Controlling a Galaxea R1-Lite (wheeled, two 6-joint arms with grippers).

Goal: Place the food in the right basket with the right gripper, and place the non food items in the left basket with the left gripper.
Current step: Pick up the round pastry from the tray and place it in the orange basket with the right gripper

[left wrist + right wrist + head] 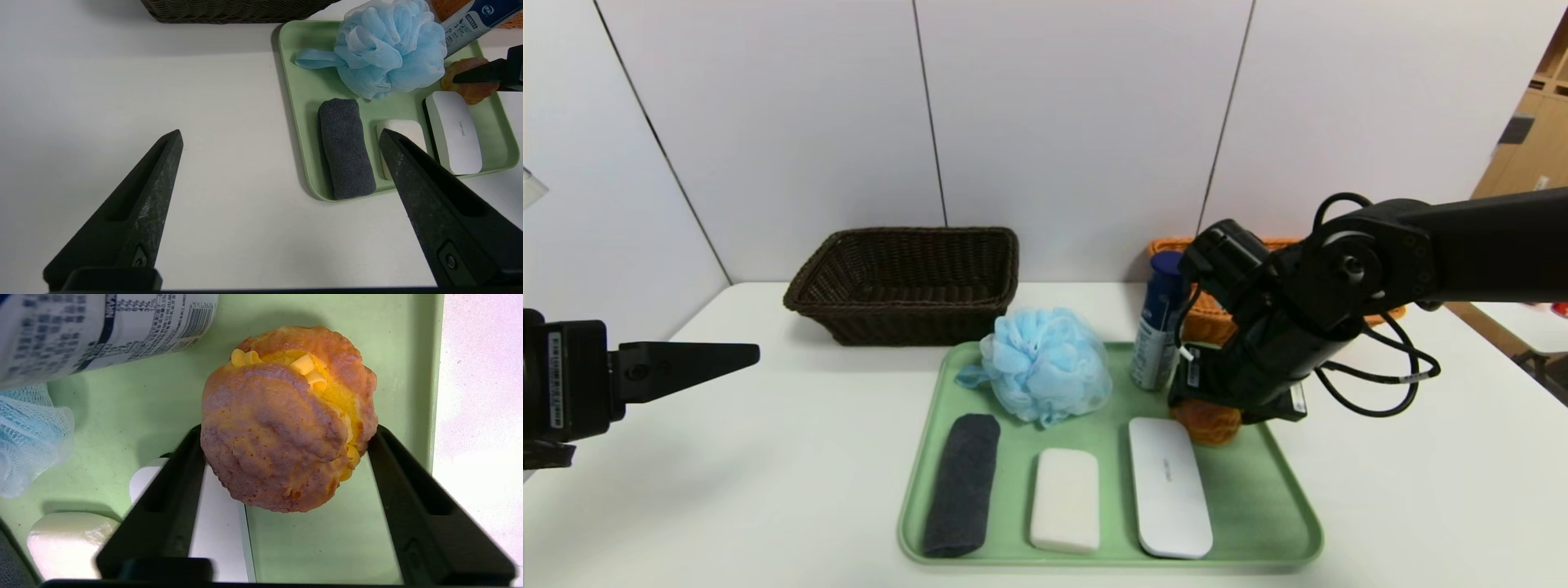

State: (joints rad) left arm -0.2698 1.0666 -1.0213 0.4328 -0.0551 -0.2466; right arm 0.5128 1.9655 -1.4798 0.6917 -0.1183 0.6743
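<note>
One food item sits on the green tray, a muffin, and my right gripper is down over it at the tray's right side, between the blue spray can and the white case. In my right wrist view the two fingers flank the muffin's lower half, each touching or just short of its crust; I judge I am gripping it lightly or about to. It appears to rest on the tray, not lifted. To do this well, I would squeeze only until the soft crumb gives a little, since a hard pinch would crush it. I would then rise straight up, because the can stands just beside and could topple, and carry it back to the orange basket behind the can. My left gripper waits spread wide over the bare table, well apart from the tray, with the dark wicker basket beyond it.
</note>
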